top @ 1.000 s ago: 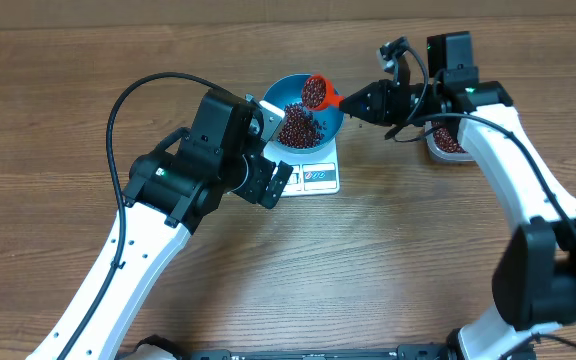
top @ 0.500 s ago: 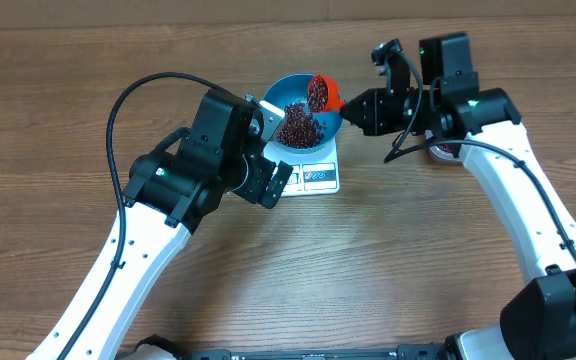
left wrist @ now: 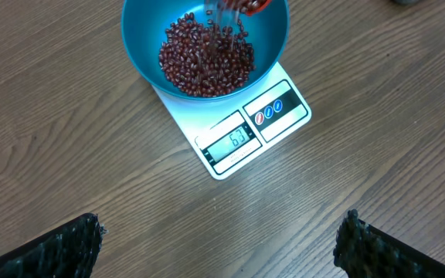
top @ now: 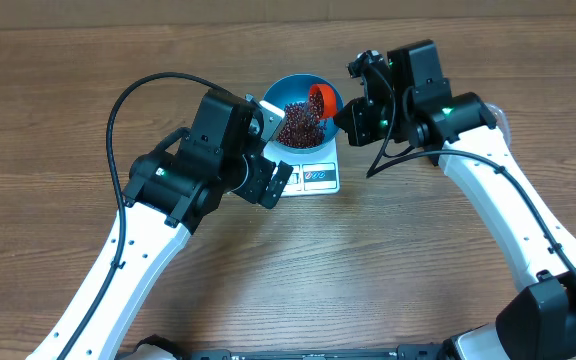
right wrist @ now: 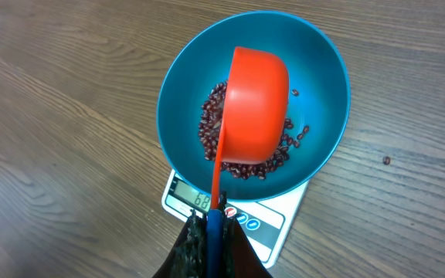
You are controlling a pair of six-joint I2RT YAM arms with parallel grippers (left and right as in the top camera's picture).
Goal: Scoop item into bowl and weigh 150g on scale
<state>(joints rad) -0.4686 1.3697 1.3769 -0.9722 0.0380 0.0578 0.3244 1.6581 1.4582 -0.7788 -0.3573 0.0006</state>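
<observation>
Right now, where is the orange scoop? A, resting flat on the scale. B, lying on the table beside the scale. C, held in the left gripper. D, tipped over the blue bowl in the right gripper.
D: the orange scoop is tilted mouth-down over the blue bowl, its handle pinched in the right gripper, with red-brown beans heaped below it.

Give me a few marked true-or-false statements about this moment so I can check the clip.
1. The blue bowl sits on the white scale. True.
2. The scoop lies flat beside the scale. False: the right pincer is shut on the handle of the scoop, which is tipped over the bowl.
3. The left pincer grips the bowl's rim. False: it is open, holds nothing and hangs above the table beside the scale.
4. There are beans in the bowl. True.
</observation>
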